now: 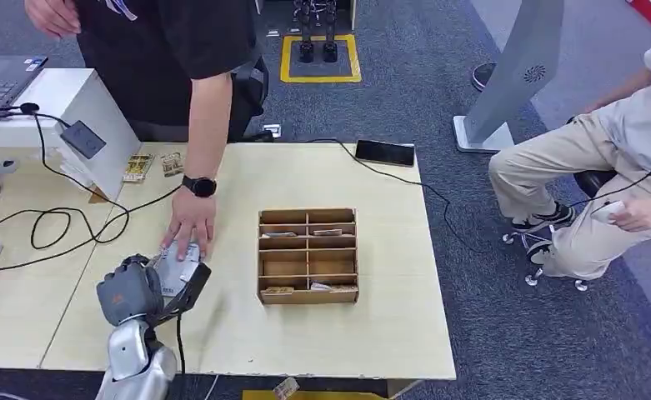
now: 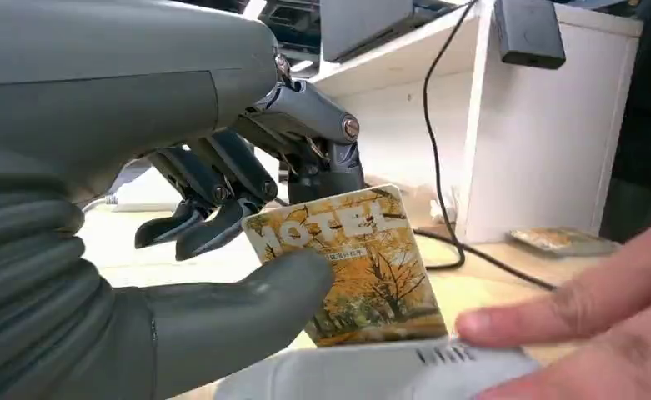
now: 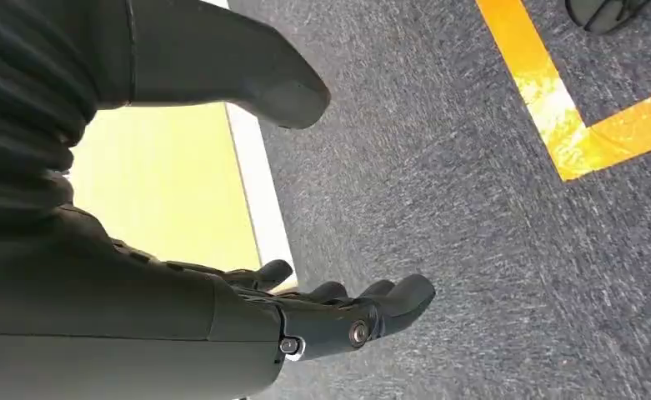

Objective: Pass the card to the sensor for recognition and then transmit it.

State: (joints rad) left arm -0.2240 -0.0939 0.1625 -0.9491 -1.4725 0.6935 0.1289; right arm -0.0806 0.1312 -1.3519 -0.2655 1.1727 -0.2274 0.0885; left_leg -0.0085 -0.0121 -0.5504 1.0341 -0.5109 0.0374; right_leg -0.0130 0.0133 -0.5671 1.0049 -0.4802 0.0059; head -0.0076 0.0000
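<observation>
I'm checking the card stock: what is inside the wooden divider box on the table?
The wooden divider box holds a few cards in some compartments; others look empty. Its front wall hides the bottom of the nearest row.

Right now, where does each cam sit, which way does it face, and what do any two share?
Head: high on the body, looking forward and down at the table and box; left hand in view.
Left wrist: behind the left hand, facing across the table; it holds the card by the sensor.
Right wrist: behind the right hand, facing down at the carpet.
Shared: head and left wrist both show the person's hand.
</observation>
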